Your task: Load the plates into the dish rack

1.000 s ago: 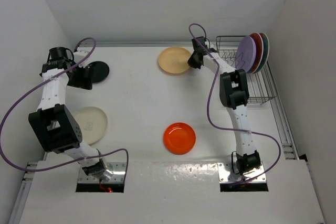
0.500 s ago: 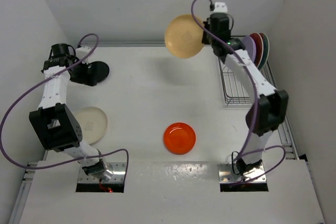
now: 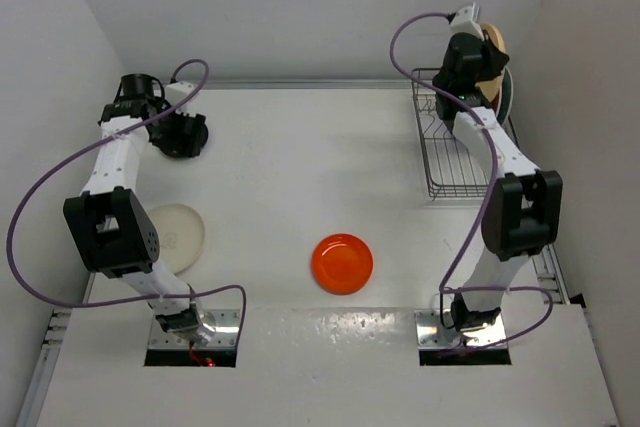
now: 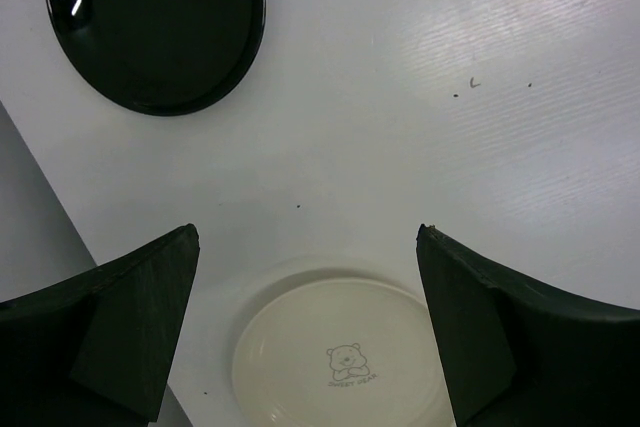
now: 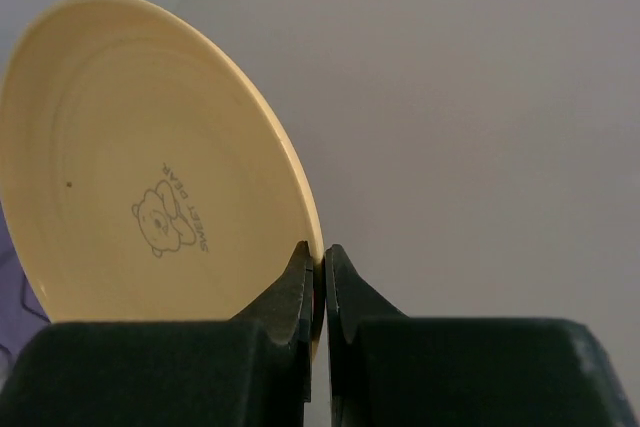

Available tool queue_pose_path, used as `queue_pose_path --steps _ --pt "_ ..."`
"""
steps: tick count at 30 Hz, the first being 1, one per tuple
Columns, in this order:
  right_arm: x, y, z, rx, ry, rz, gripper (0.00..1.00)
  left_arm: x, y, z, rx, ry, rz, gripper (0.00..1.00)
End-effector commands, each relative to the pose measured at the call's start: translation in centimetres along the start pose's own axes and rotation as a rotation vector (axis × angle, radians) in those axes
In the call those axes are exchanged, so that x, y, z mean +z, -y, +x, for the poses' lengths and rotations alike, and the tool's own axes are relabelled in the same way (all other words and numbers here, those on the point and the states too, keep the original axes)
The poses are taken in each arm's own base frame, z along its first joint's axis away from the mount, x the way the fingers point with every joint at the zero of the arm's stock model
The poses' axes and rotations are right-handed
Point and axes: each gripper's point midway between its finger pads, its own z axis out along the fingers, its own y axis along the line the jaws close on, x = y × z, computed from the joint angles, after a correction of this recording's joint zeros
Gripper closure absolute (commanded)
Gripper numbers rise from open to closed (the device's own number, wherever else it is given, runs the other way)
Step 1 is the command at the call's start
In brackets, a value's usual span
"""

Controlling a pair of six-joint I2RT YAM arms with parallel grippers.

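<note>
Your white bench point(image 3: 300, 177) carries everything here, with both arms bolted at its near edge. At the far right corner you have the dish rack point(image 3: 455, 162), a grey wire basket. Its near part shows only bare wires, and at its far end a teal-edged plate point(image 3: 508, 93) stands on edge, mostly hidden behind the right arm.

Your right arm reaches up over that far end of the rack. The right end effector point(image 5: 320, 262) is clenched on the rim of the tan-yellow plate point(image 5: 150, 177), fingers pinched tight either side of the edge. The plate stands on edge in the air above the rack, its bear print facing the wrist camera.

The cream plate point(image 4: 340, 357) lies flat near the bench's left edge, partly under your left arm's elbow in the top view. The orange plate point(image 3: 342, 263) lies flat by itself in the middle of the near half, well apart from the others. The small black plate point(image 4: 155, 22) lies flat at the far left.

Your left end effector point(image 4: 305, 237) hangs above the bench near the black plate, fingers spread wide and grasping nothing.
</note>
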Motion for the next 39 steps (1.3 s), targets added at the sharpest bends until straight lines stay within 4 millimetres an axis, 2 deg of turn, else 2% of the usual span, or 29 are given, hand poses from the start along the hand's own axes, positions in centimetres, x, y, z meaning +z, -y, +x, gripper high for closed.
queue_pose_path --steps 1,2,4,6,7,8,13,20,22,25,26,27,28,29,30,32,33,35,36,37,39 --pt "0.6 2.0 0.7 -0.028 -0.035 0.135 1.00 -0.3 -0.5 -0.9 0.005 0.021 -0.021 0.05" --pt "1.1 1.0 1.5 -0.035 -0.054 0.137 1.00 0.1 -0.5 -0.7 0.002 0.012 -0.017 0.05" --pt "1.0 0.3 1.3 -0.018 -0.052 0.138 1.00 0.4 -0.7 -0.3 -0.001 -0.003 -0.023 0.05" --pt "1.3 -1.9 2.3 -0.062 -0.072 0.120 1.00 0.3 -1.2 -0.1 0.001 -0.008 -0.036 0.05" --pt "1.4 -2.0 2.6 -0.062 -0.080 0.128 1.00 0.6 -1.2 0.1 -0.001 -0.016 -0.032 0.05" --pt "1.5 -3.2 3.3 -0.088 -0.092 0.119 1.00 0.5 -1.6 0.2 -0.008 -0.017 -0.038 0.05" --pt "1.3 -4.9 4.8 -0.124 -0.119 0.134 1.00 1.1 -1.6 0.9 -0.023 -0.038 -0.022 0.05" --pt "-0.7 -8.4 7.4 -0.239 -0.145 0.104 1.00 1.4 -2.4 1.3 -0.024 -0.045 -0.020 0.05" --pt "-1.3 -9.6 8.1 -0.256 -0.154 0.075 1.00 1.2 -3.1 1.7 -0.040 -0.046 -0.032 0.05" --pt "-1.8 -11.6 9.0 -0.269 -0.175 0.013 1.00 1.2 -3.1 2.7 -0.058 -0.072 -0.006 0.05" --pt "-1.8 -11.9 8.8 -0.221 -0.175 0.002 1.00 0.9 -3.3 3.3 -0.079 -0.082 0.001 0.05" --pt "-2.0 -12.4 9.5 -0.251 -0.195 -0.031 1.00 0.9 -3.3 4.0 -0.093 -0.098 0.004 0.05" --pt "-1.9 -12.3 9.2 -0.210 -0.207 -0.048 1.00 0.8 -4.1 5.0 -0.121 -0.114 -0.002 0.05" --pt "-1.9 -12.8 9.2 -0.147 -0.210 -0.070 0.95 0.6 -4.4 5.5 -0.137 -0.124 -0.006 0.05" --pt "-2.0 -12.9 9.8 -0.162 -0.233 -0.090 0.92 0.3 -4.4 6.7 -0.152 -0.160 -0.001 0.05" --pt "-1.9 -13.1 9.5 -0.082 -0.247 -0.128 0.86 -0.2 -5.1 9.2 -0.194 -0.220 -0.017 0.05" --pt "-2.0 -12.9 9.8 -0.090 -0.260 -0.140 0.79 -0.3 -4.7 11.0 -0.203 -0.269 -0.004 0.05" --pt "-1.9 -13.0 9.6 -0.066 -0.258 -0.163 0.73 -1.0 -5.4 13.5 -0.219 -0.339 -0.045 0.05" --pt "-2.0 -12.8 9.4 -0.063 -0.255 -0.168 0.65 -1.3 -5.6 14.5 -0.218 -0.364 -0.059 0.05" --pt "-2.0 -12.7 9.3 -0.061 -0.254 -0.182 0.62 -1.3 -5.3 16.3 -0.237 -0.410 -0.059 0.05" --pt "-2.2 -12.8 8.8 -0.045 -0.247 -0.206 0.56 -2.2 -6.1 18.8 -0.293 -0.458 -0.091 0.05"
